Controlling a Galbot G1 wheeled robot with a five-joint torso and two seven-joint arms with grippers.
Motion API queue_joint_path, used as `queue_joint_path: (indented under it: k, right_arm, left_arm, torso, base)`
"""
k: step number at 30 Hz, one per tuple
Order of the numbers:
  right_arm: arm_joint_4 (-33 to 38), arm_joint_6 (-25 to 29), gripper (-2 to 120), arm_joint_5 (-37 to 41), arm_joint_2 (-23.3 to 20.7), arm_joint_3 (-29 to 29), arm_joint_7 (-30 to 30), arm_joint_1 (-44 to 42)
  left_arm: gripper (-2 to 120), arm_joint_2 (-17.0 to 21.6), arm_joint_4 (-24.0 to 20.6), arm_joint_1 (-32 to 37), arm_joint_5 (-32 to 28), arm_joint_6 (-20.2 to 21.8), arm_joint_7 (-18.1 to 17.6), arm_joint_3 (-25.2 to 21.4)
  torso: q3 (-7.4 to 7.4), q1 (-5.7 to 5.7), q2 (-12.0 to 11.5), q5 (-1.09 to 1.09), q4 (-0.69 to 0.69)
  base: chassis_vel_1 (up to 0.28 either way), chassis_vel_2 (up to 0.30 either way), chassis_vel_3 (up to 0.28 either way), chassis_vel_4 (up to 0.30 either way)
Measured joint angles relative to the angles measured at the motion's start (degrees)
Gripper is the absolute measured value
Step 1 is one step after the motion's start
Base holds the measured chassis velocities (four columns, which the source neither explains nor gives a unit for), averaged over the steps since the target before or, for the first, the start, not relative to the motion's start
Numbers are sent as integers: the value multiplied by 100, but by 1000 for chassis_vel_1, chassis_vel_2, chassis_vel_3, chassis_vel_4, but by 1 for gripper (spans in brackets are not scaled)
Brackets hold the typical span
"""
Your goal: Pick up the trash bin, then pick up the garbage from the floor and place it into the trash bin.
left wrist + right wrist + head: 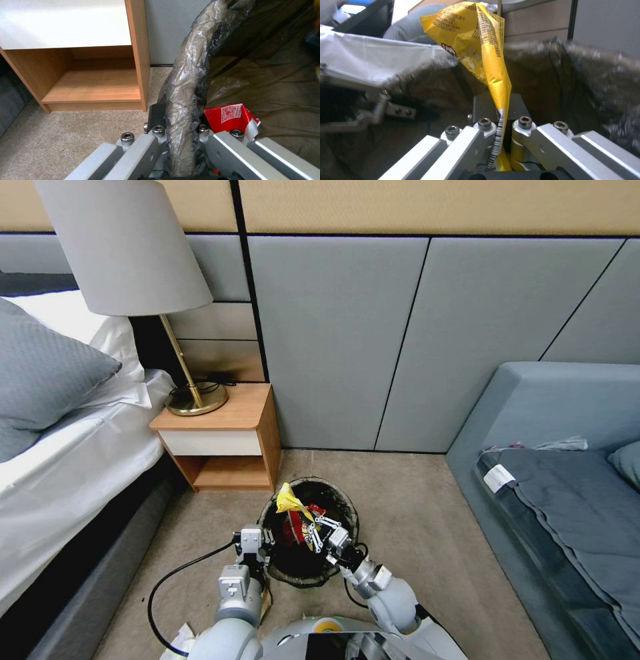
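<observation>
Gripping the bag-lined rim of the small round dark trash bin with my left gripper, bin base hidden. My right gripper pinches a crumpled yellow wrapper above the bin's mouth; red-and-white wrapper inside, partly hidden.

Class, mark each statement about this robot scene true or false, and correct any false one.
1. The right gripper is shut on a yellow wrapper. True.
2. The left gripper hangs open beside the trash bin. False: it is clamped on the bin's bag-covered rim.
3. A red-and-white wrapper already lies inside the bin. True.
4. The yellow wrapper lies on the floor. False: it is held over the bin's opening.
5. The bin is close to a wooden nightstand. True.
</observation>
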Motion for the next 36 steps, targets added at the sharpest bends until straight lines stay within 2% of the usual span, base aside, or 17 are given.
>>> queue_joint_path:
  k: [5, 6, 7, 11, 15, 18, 19, 21, 22, 25, 30, 32, 36]
  right_arm:
    - [-56, -76, 1, -77, -2, 15, 31, -17]
    - [-62, -78, 5, -102, 3, 10, 54, -24]
    - [-62, -78, 5, -102, 3, 10, 54, -24]
    - [-62, -108, 25, -165, 21, -13, 170, -54]
    - [-54, -109, 34, -182, 15, -5, 176, -72]
    - [10, -121, 49, -197, -15, 27, 190, -142]
    - [10, -121, 49, -197, -15, 27, 190, -142]
    - [33, -119, 59, -203, -42, 51, 190, -183]
    - [33, -119, 59, -203, -42, 51, 190, -183]
    - [66, -85, 76, -212, -73, 84, 190, -249]
    - [92, -60, 88, -224, -84, 88, 183, -269]
    - [103, -55, 97, -230, -85, 89, 179, -272]
    - [111, -51, 100, -237, -93, 94, 178, -284]
  left_arm:
    - [0, -7, 0, -14, 0, 0, 0, 3]
    - [0, -8, 0, -16, 0, 0, 0, 5]
    - [0, -8, 0, -16, 0, 0, 0, 5]
    - [0, -12, 0, -21, 3, 0, 3, 17]
    - [0, -11, 0, -26, 3, 0, 4, 17]
    - [0, -11, 0, -28, 3, 0, 7, 15]
    - [0, -11, 0, -28, 3, 0, 7, 15]
    - [0, -10, 0, -24, 3, 0, 7, 13]
    - [0, -10, 0, -24, 3, 0, 7, 13]
    - [0, -8, -3, -7, 11, 0, 7, 15]
    - [0, -4, -6, 2, 18, 0, 7, 12]
    - [0, -3, -7, 3, 27, 0, 8, 17]
    - [0, 3, -9, 3, 29, 0, 9, 20]
  torso:
    - [0, 0, 0, 0, 0]
    - [0, 0, 0, 0, 0]
    - [0, 0, 0, 0, 0]
    - [0, 0, 0, 0, 0]
    - [0, 0, 0, 0, 0]
    - [0, 0, 0, 0, 0]
    - [0, 0, 0, 0, 0]
    - [0, 0, 0, 0, 0]
    - [0, 0, 0, 0, 0]
    - [0, 0, 0, 0, 0]
    - [0, 0, 0, 0, 0]
    - [0, 0, 0, 0, 0]
    - [0, 0, 0, 0, 0]
  base:
    - [0, 0, 0, 0]
    - [0, 0, 0, 0]
    - [0, 0, 0, 0]
    - [0, 0, 0, 0]
    - [0, 0, 0, 0]
    - [0, 0, 0, 0]
    - [0, 0, 0, 0]
    - [0, 0, 0, 0]
    - [0, 0, 0, 0]
    - [0, 0, 0, 0]
    - [0, 0, 0, 0]
    - [0, 0, 0, 0]
    - [0, 0, 0, 0]
